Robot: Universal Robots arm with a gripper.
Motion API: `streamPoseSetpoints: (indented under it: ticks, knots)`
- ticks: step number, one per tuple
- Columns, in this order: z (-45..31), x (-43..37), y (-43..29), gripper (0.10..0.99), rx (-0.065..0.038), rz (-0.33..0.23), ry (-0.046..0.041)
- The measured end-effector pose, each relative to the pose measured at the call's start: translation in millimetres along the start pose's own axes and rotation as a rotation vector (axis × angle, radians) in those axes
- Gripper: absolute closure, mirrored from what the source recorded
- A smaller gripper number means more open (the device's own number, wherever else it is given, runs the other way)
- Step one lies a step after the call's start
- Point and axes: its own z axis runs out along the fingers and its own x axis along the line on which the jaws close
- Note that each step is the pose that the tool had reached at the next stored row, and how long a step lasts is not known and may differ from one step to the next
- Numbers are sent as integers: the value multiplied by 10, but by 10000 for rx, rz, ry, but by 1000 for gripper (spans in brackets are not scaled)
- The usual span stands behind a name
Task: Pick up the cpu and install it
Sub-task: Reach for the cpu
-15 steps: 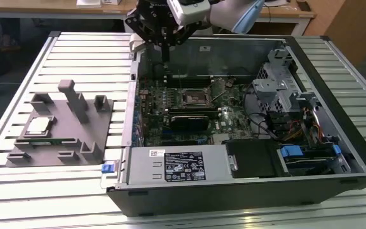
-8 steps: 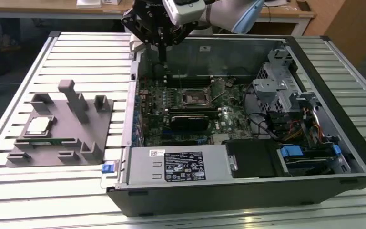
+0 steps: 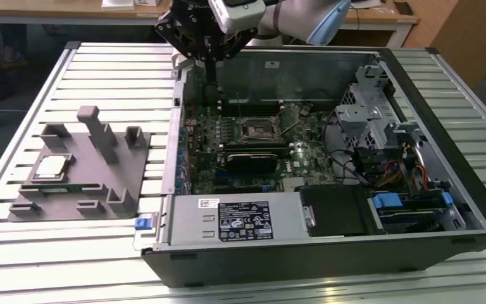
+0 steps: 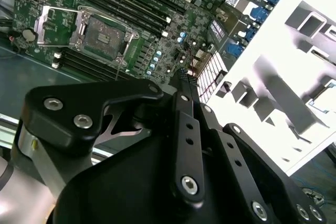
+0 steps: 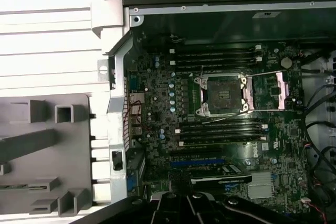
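Observation:
The cpu (image 3: 50, 166), a small pale silver square, lies flat in the grey holder tray (image 3: 83, 183) on the slatted table, at the exterior view's left. My gripper (image 3: 212, 82) hangs over the far left corner of the open computer case, well away from the cpu, shut with nothing in it. Its black links and joined fingertips (image 4: 182, 73) show in the second wrist view above the motherboard. The black socket frame (image 3: 258, 130) (image 4: 102, 36) (image 5: 223, 94) is empty, its metal cover plate (image 5: 268, 90) swung open beside it.
The case's walls (image 3: 175, 126) ring the motherboard. A drive cage (image 3: 369, 107) and cables (image 3: 404, 171) fill the exterior view's right side; a labelled power supply (image 3: 235, 218) sits at the near edge. Memory slots (image 5: 215, 59) flank the socket. The tray's posts (image 3: 99, 136) stand upright.

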Motion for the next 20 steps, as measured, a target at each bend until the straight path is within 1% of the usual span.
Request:
streamPoseSetpoints:
  ticks: [20]
  knots:
    - [-4,159,-12,980,-1,0,4]
